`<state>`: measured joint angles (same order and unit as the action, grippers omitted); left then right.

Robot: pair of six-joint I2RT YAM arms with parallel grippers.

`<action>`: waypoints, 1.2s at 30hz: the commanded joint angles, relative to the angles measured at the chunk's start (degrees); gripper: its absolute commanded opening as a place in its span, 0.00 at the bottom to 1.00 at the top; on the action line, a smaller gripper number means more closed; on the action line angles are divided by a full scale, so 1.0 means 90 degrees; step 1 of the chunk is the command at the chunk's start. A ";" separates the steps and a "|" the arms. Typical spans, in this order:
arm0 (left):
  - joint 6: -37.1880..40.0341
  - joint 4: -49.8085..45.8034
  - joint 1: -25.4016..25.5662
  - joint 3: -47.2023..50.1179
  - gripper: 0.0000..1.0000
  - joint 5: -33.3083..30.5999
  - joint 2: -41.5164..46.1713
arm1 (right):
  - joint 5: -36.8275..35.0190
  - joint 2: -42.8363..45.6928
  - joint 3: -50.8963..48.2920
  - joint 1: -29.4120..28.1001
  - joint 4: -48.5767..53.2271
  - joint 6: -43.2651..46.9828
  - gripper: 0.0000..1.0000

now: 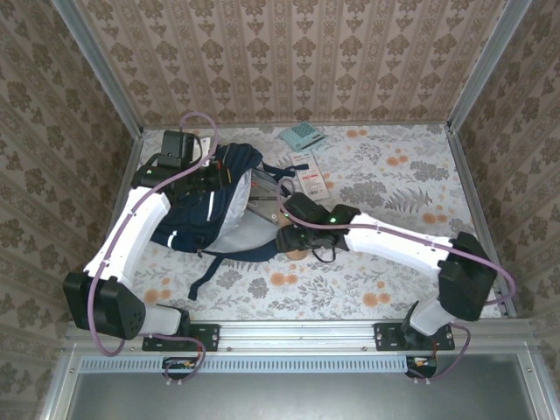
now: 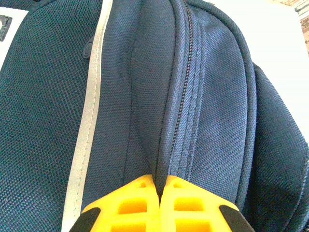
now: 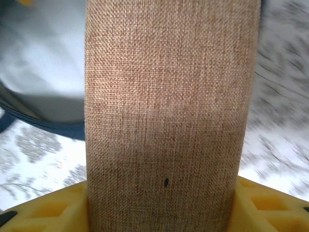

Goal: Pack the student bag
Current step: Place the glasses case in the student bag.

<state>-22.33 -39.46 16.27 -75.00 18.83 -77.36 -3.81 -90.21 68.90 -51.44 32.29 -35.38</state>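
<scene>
The right end effector (image 3: 159,212) grips a brown woven case (image 3: 169,96), long axis running straight out from its fingers. Just to its left on the bench (image 1: 394,271) lies the bag (image 1: 188,223), grey-lined mouth towards it. The left end effector (image 2: 161,203) is pinched shut on the bag's fabric beside the zip, so I'd say the feeding-in falls to the right arm.
</scene>
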 commanded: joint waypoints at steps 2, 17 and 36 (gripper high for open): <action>0.0009 0.0162 -0.0108 -0.0391 0.00 0.0046 0.0393 | 0.0663 -0.0812 0.0942 -0.0041 -0.0684 0.0958 0.57; -0.0050 0.0050 -0.0221 -0.0504 0.00 0.0167 0.0549 | 0.0649 -0.3195 0.3131 0.0128 -0.0820 0.2518 0.57; -0.0054 0.0107 -0.0246 -0.0438 0.00 0.0154 0.0539 | 0.0349 -0.2518 0.2283 0.0227 -0.0805 0.2426 0.81</action>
<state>-22.35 -41.34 14.48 -75.55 18.24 -75.13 0.45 -116.90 90.54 -49.80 24.69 -12.38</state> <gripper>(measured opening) 0.045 0.813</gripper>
